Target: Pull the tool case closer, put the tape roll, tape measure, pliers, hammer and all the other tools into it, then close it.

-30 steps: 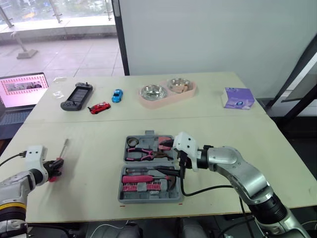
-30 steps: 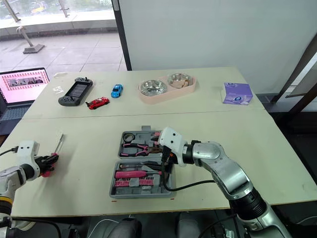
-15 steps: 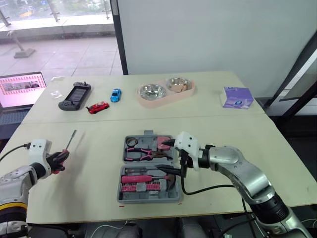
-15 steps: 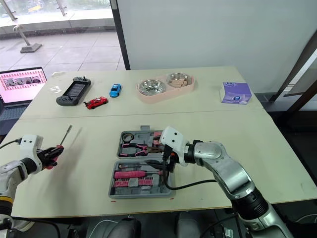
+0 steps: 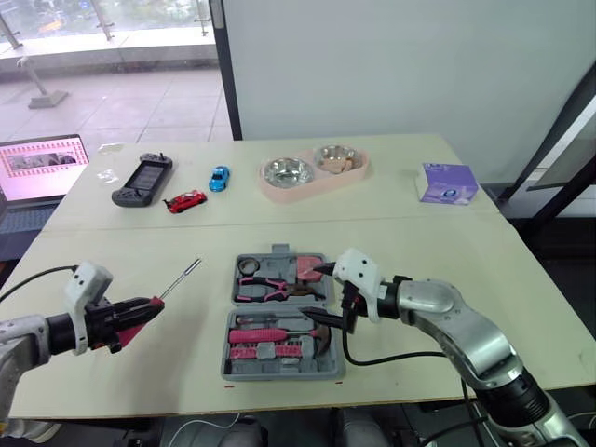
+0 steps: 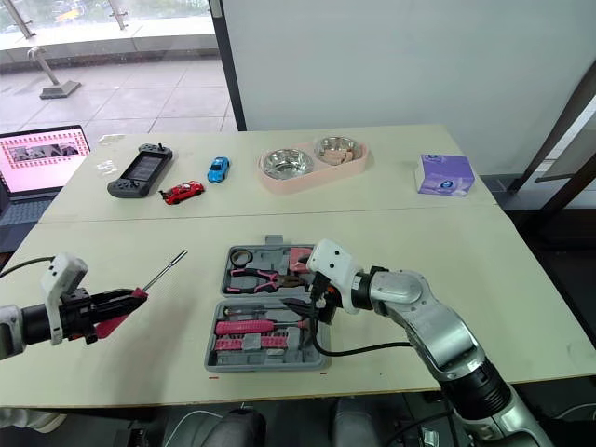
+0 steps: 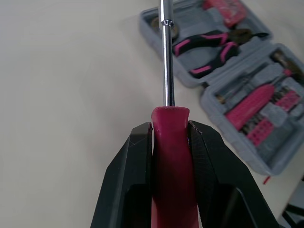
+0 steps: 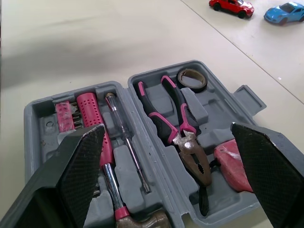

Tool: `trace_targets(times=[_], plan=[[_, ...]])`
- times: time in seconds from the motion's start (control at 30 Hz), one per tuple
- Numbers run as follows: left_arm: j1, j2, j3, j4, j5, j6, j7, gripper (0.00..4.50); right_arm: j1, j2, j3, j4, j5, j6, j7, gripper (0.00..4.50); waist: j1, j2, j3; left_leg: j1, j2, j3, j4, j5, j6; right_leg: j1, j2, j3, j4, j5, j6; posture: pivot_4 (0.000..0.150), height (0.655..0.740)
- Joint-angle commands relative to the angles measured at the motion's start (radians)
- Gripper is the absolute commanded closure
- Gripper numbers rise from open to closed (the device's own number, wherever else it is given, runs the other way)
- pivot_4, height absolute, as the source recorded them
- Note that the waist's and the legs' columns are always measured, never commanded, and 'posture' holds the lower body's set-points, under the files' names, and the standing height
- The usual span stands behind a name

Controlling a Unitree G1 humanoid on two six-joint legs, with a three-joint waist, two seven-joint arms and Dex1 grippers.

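Screwdriver (image 5: 160, 298) juts from left hand (image 7: 170, 130), held left of tool case (image 5: 276, 369).

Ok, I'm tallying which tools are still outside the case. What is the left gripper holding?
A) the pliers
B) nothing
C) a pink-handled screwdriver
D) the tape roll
C: the left gripper is clamped on the pink handle of a screwdriver, while the pliers and tape roll already lie in the tool case.
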Motion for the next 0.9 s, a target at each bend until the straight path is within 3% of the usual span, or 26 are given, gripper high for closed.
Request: trace_targets(times=[0.03,0.3,0.5,0.67,0.9], plan=[[-0.023,0.066,-0.037,-0.075,0.005,0.005,-0.046,3.91,0.007,-0.006,-0.039,-0.055,0.004,0.002,-0.016,0.00,-0.001,0.000,0.000,0.000,0.000,0.000,0.000,0.000,0.000,0.000,0.000,0.000,0.000,0.000,0.000,0.150,0.7360],[-0.132,0.169,-0.154,-0.153,0.007,0.037,-0.113,3.91,0.018,-0.014,-0.061,-0.080,0.007,0.014,-0.025,0.00,-0.003,0.001,0.001,0.000,0.000,0.000,0.000,0.000,0.000,0.000,0.001,0.000,0.000,0.000,0.000,0.150,0.7360],[-0.104,0.280,-0.271,-0.248,0.114,0.000,-0.147,3.91,0.024,-0.049,-0.103,-0.113,0.024,0.033,-0.011,0.00,-0.004,0.003,0.003,0.000,0.000,0.001,-0.001,0.000,0.000,0.000,0.001,0.001,0.000,0.000,0.000,0.150,0.7360],[-0.127,0.380,-0.374,-0.452,0.166,0.083,-0.131,3.91,0.022,-0.118,-0.134,-0.156,0.074,0.062,0.053,0.00,-0.001,0.001,0.006,0.000,0.000,0.001,0.000,0.000,0.000,0.000,0.001,0.001,0.000,0.000,0.000,0.150,0.7360],[-0.267,0.344,-0.510,-0.584,0.146,0.175,-0.114,3.91,0.022,-0.187,-0.161,-0.199,0.185,0.094,0.157,0.00,-0.002,0.001,0.008,0.000,0.000,0.001,0.000,0.000,0.000,0.000,0.001,0.001,0.000,0.000,0.000,0.150,0.7360]])
